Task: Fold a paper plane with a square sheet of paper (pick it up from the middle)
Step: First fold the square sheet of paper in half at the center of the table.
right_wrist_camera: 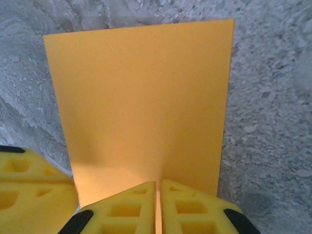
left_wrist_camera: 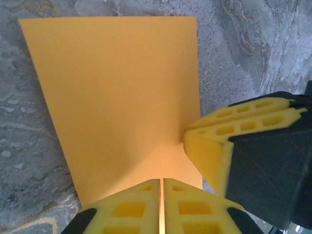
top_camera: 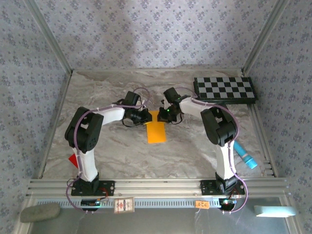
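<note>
The square sheet of paper [top_camera: 156,131] is orange-yellow and lies on the marbled table as a narrow upright rectangle, not in the shape of a paper plane. My left gripper [top_camera: 146,116] and right gripper [top_camera: 165,115] meet at its far end. In the left wrist view the sheet [left_wrist_camera: 117,87] lies flat beneath my left gripper [left_wrist_camera: 162,183], whose jaws stand a thin slit apart. The right gripper's fingers [left_wrist_camera: 219,141] sit close beside it. In the right wrist view the paper [right_wrist_camera: 141,97] lies flat beneath my right gripper [right_wrist_camera: 158,184] the same way.
A black-and-white checkerboard [top_camera: 224,89] lies at the back right. A small red triangular piece [top_camera: 73,159] sits by the left arm's base. A blue cylinder [top_camera: 245,157] lies near the right arm. Patterned walls close in the table on three sides.
</note>
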Controlling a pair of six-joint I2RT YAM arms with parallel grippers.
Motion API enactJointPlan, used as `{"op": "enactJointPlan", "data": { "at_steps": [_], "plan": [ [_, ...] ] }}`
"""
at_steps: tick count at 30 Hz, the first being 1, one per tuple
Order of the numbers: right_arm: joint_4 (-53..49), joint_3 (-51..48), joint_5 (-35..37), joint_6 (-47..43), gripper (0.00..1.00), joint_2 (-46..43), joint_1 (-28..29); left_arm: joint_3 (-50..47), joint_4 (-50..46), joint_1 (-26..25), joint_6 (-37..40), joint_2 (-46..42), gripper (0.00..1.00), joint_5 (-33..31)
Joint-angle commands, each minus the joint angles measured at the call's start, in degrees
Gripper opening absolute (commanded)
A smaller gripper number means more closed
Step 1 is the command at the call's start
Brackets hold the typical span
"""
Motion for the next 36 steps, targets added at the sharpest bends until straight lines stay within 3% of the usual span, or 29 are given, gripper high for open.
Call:
{"op": "enactJointPlan", "data": {
  "at_steps": [1,5,9,13,24,36],
  "plan": [
    [-0.55,1.34,1.24,0.15,0.12,2.21,-0.55,-1.87,0.87,0.24,-3.84,-4.53,0.11,-1.64],
    [-2.47,0.35,5.24,2.72,0.11,2.79,-0.57,-8.05,8.85,-0.09,-13.1,-7.76,0.13,-2.89],
    [-3.99,-2.29,7.74,9.6,0.1,2.42,-0.76,-10.58,12.08,-1.2,-17.58,-10.15,0.14,-4.74],
    [-2.35,-2.76,5.61,10.48,0.1,0.86,-0.89,-10.81,12.0,-2.74,-18.46,-10.01,0.13,-5.36],
    [5.32,-0.41,-8.48,1.96,0.1,-2.53,-1.46,-17.31,14.15,-3.78,-20.34,-12.17,0.07,-7.76],
    [3.33,6.75,-9.74,-0.67,0.09,3.78,2.71,-20.46,17.1,-3.45,-22.38,-12.54,0.07,-7.29]
  ]
}}
